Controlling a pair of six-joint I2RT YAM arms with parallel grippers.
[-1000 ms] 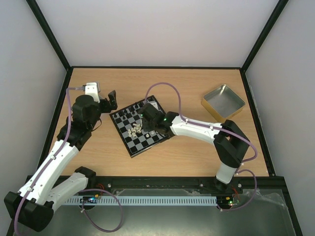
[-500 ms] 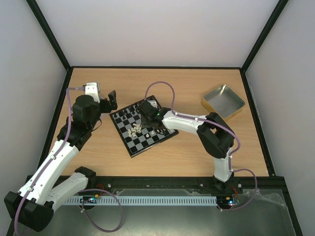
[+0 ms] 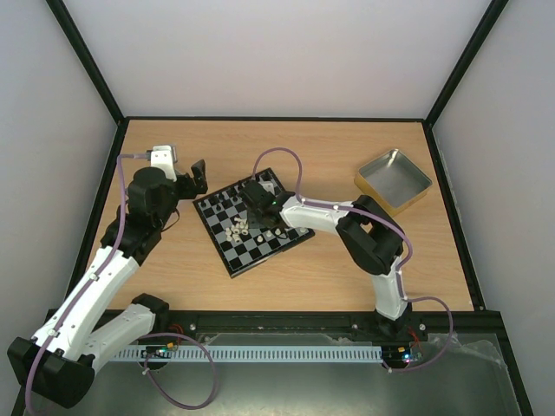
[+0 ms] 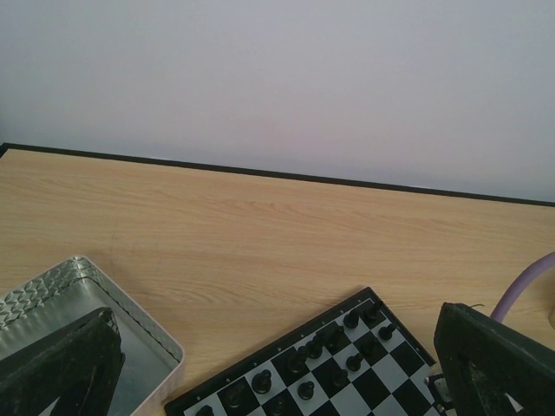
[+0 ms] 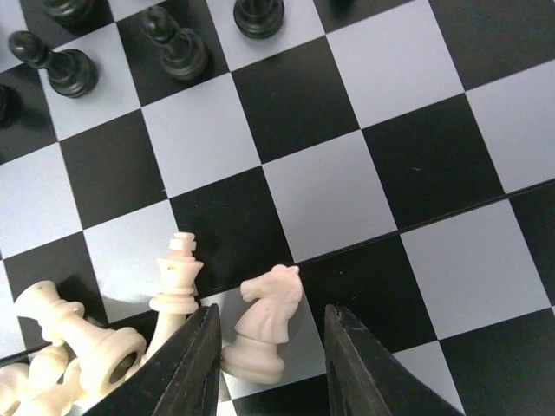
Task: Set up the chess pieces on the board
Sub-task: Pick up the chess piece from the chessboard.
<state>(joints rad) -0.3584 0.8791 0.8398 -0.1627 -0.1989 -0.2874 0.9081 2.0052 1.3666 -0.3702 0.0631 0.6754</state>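
Note:
The board (image 3: 251,253) lies tilted on the wooden table. Black chess pieces (image 4: 334,342) stand along its far edge and also show in the right wrist view (image 5: 178,48). My right gripper (image 3: 257,215) is low over the board, open, with its jaws on either side of a cream-white knight (image 5: 264,334) lying on its side and not clamped on it. A white king (image 5: 178,282) lies just left of the knight, beside a heap of white pieces (image 5: 78,347) that also shows in the top view (image 3: 238,229). My left gripper (image 3: 198,176) hangs open and empty beyond the board's left corner.
A metal tray (image 3: 395,178) sits at the table's far right; its rim (image 4: 130,316) shows in the left wrist view. The right arm's purple cable (image 3: 290,160) loops over the board's far corner. Black frame rails edge the table.
The right arm has folded its elbow in and shifted its gripper a little up and left over the board. The left arm has not moved.

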